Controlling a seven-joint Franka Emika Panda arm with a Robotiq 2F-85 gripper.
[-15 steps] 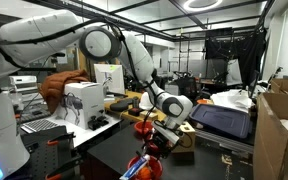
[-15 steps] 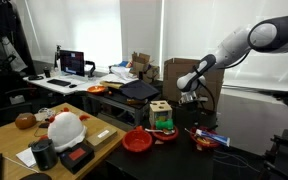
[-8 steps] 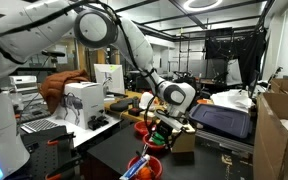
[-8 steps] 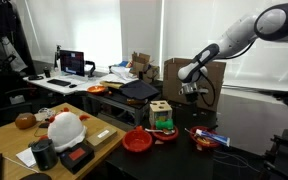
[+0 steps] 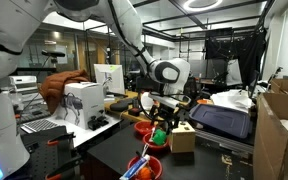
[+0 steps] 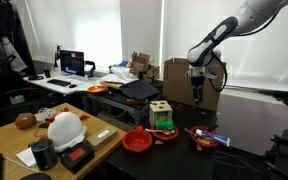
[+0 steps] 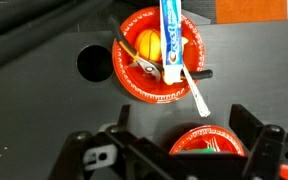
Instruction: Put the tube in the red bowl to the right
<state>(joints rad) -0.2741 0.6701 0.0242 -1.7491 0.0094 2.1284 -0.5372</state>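
Observation:
The tube [image 7: 170, 38] is blue and white with print on it. It lies across a red bowl [image 7: 134, 78], next to an orange ball and a metal tool, and a thin white stick [image 7: 195, 92] pokes over the rim. In both exterior views the tube [image 6: 213, 137] [image 5: 142, 161] rests in that bowl [image 6: 200, 143] [image 5: 150, 170]. My gripper [image 7: 184, 135] [image 6: 196, 97] [image 5: 163, 108] hangs high above the table, open and empty. A second red bowl [image 7: 206, 142] [image 6: 137, 141] lies partly behind my fingers.
A wooden shape-sorter cube [image 6: 161, 116] stands beside the second bowl on the dark table [image 6: 174, 155]. A round hole [image 7: 92, 62] sits in the tabletop beside the bowl. A white plush toy, cardboard boxes [image 5: 282, 130] and cluttered desks surround the area.
My arm has lifted up and away from the bowl that holds the tube. The gripper is now well above the table. The tube stays in the bowl.

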